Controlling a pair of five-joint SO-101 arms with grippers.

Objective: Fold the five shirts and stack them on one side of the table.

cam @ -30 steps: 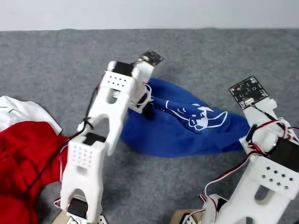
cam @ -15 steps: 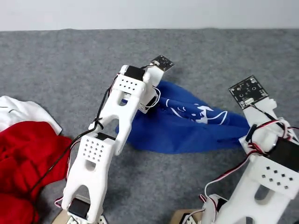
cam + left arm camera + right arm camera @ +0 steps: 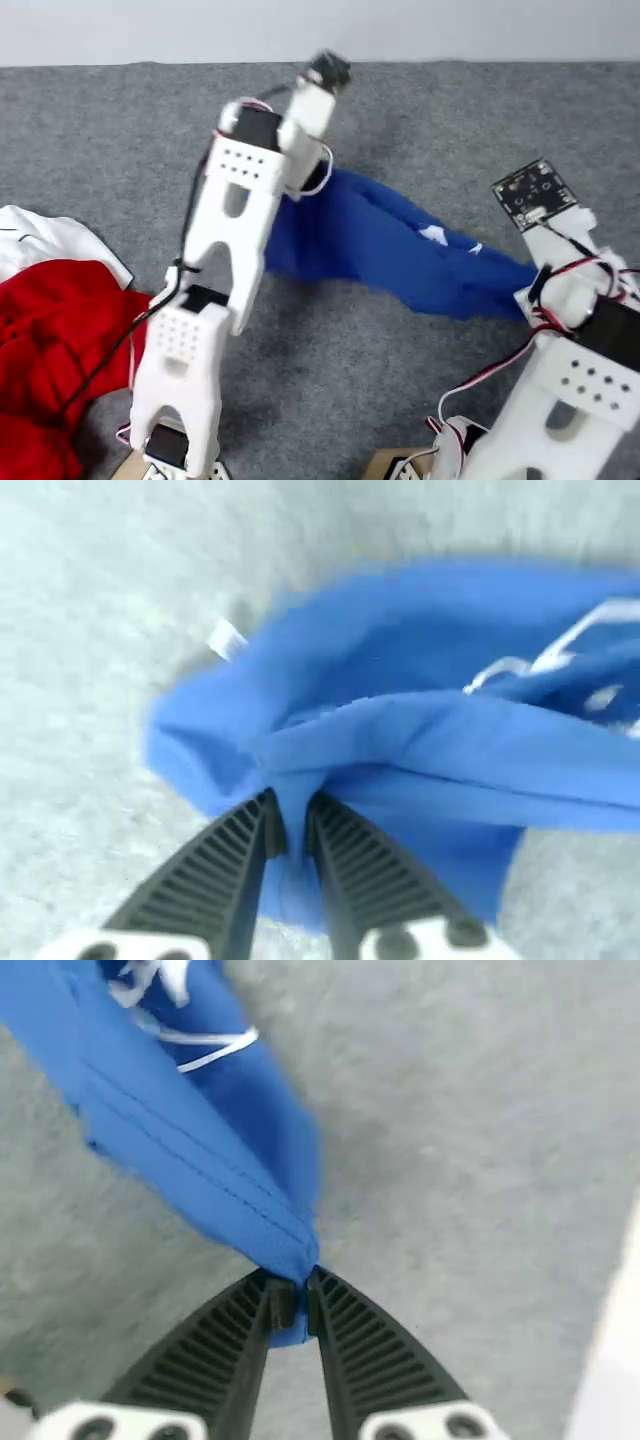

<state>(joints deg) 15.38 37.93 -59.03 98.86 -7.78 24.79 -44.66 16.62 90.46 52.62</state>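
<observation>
Blue shirt is strung as a twisted band across mid-desk between the two arms, neither flat nor folded. Left jaws are closed down to a thin gap on a bunched fold at one end. Right jaws are closed the same way on a stitched edge at the other end. Left arm reaches over the far end of the cloth; right arm sits at the near right.

Risks, my read:
- Both pinches look shallow, with cloth only near the jaw tips. More tension between the arms and one end likely slips out, and the shirt drops in a heap.
- Cloth is roped up, with the white print partly rolled inward. Set down like this, it gives a creased lump, not a panel to fold.
- Left pinch gathers several layers, so it may not be a true corner, and the spread could come out skewed.
- Red shirt and white shirt lie crumpled and touching at the left edge, near the left arm's base. The cable along that arm runs close to the red one, so a snag is possible.
- No folded stack in sight, so most of the task remains.

Surface: grey felt-like covering on the desk. The nap looks grippy, so dragged cloth will likely bunch. Plain pale wall sits behind the far edge.
</observation>
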